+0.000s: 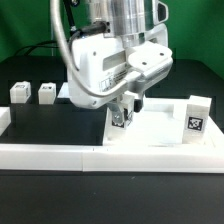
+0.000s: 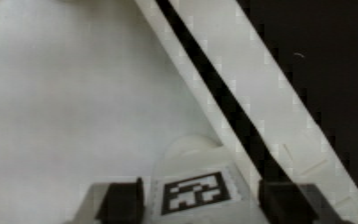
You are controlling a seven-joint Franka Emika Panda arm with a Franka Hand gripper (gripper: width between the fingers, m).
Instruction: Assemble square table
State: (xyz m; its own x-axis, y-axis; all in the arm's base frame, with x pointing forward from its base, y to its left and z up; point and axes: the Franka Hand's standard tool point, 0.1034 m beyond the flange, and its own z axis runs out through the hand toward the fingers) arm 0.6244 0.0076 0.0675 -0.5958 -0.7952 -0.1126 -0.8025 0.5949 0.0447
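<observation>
Reaches down from above: arm [image 1: 100, 62] close to vertical, its white wrist bulk filling the middle of the exterior view, gripper [image 1: 127, 106] aimed straight down at the tabletop [image 1: 160, 128] corner on the exterior view's left. Shows, in the wrist view, two dark fingers [image 2: 115, 203] set a moderate way apart, with a tagged leg [image 2: 195, 190] between them. Flanks that leg closely on both sides, but cannot tell whether the pads press on it or merely stand beside it. Looks white and blocky, this leg, black-and-white tag facing the wrist camera, sitting low at the tabletop's corner just inside the rim. Appears flat, white and tray-like, the tabletop, with a low raised white rim, a dark gap between it and the border rail. Has a second leg [image 1: 197, 115] upright at the tabletop's side on the exterior view's right, tag facing forward. Leaves two more legs [image 1: 18, 92] [image 1: 46, 92] well apart from the tabletop, on the black table [image 1: 50, 120] toward the exterior view's left. Runs along the tabletop's near side, a long white border rail [image 1: 60, 155]
</observation>
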